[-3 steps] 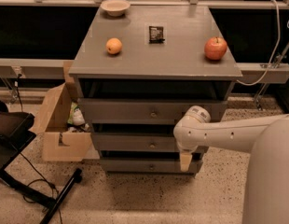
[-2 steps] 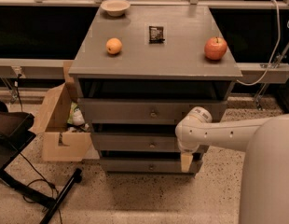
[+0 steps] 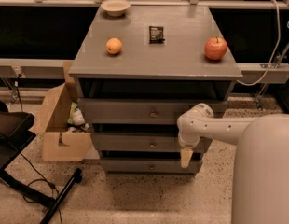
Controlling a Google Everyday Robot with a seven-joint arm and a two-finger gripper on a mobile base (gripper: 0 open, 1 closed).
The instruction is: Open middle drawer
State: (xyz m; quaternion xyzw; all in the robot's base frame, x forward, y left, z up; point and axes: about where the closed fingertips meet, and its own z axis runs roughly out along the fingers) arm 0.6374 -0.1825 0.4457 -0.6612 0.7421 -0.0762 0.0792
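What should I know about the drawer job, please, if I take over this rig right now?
Gripper: pointing down at the right end of the drawer fronts, in front of the bottom drawer, well right of the knobs.
Middle drawer: looks shut; its knob is free, nothing on it.
Done: nothing on the drawer itself.
Left: bring the gripper up and left to the knob, grasp it and pull the drawer out.

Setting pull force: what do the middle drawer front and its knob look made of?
Middle drawer: looks like grey-painted wood with a matte finish; the front is flat and even, with no shine. Knob: small, round and dark, probably metal, though too small to be sure. The hand hangs at the drawer's right end, well right of the knob.
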